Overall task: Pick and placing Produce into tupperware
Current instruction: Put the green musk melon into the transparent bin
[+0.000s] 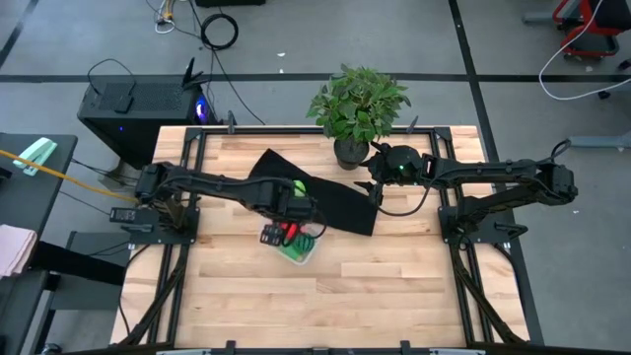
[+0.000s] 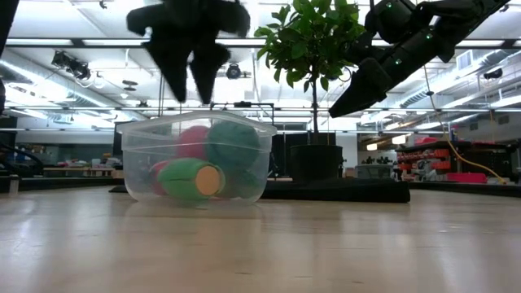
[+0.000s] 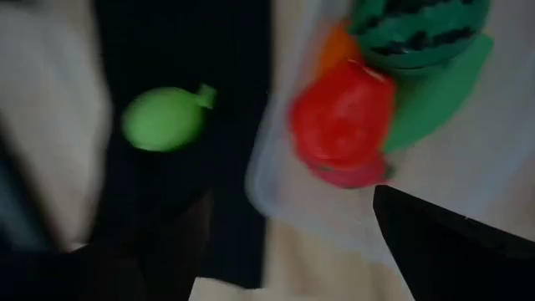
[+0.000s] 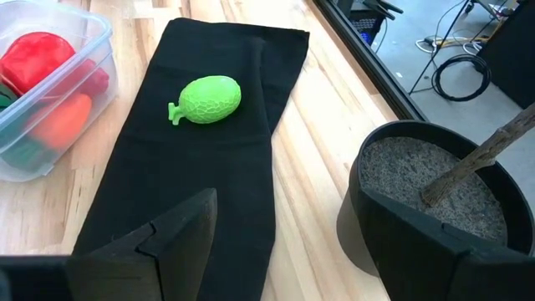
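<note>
The left gripper [image 1: 296, 219] hangs spread and empty over the tupperware [image 1: 301, 247] at frame centre; the last green fruit [image 4: 207, 99] lies on the black mat [image 4: 201, 192] beside it; the right gripper [image 4: 284, 242], fingers apart, risks brushing the plant pot [image 4: 435, 201] when reaching.

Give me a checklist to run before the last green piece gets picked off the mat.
1. Green piece lies free on the mat, nothing touching it: ok.
2. Left tool open and empty above the tub: ok.
3. Right tool open, holding nothing, beside the plant pot: ok.
4. Other produce in the tub, red piece and striped piece among them: ok.
5. All five others inside: cannot tell, they overlap.
6. Tub upright on the table, at the mat's edge: ok.
</note>
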`<move>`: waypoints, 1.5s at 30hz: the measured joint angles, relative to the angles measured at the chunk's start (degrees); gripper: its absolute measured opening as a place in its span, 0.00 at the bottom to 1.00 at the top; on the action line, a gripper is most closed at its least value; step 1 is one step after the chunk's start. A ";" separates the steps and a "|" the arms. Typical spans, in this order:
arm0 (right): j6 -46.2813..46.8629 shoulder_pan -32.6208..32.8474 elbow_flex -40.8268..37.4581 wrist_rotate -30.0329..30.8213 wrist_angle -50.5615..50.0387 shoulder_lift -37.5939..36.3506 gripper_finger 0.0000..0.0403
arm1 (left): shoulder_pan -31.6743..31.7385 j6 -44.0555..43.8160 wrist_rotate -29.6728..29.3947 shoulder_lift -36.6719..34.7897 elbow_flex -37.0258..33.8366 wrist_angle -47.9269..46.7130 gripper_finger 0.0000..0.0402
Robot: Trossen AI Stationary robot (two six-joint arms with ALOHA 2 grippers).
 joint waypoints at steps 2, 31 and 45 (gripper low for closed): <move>0.00 0.01 0.00 0.02 0.00 0.00 0.72 | -0.02 5.28 -3.13 -0.09 2.49 -0.99 0.83; 1.13 0.01 -0.02 0.00 -1.23 0.00 0.72 | 20.90 52.08 1.42 5.28 -2.75 16.98 0.73; 1.66 0.01 -0.02 0.00 -2.42 -0.02 0.72 | 20.09 68.45 3.88 8.65 -4.66 15.71 0.73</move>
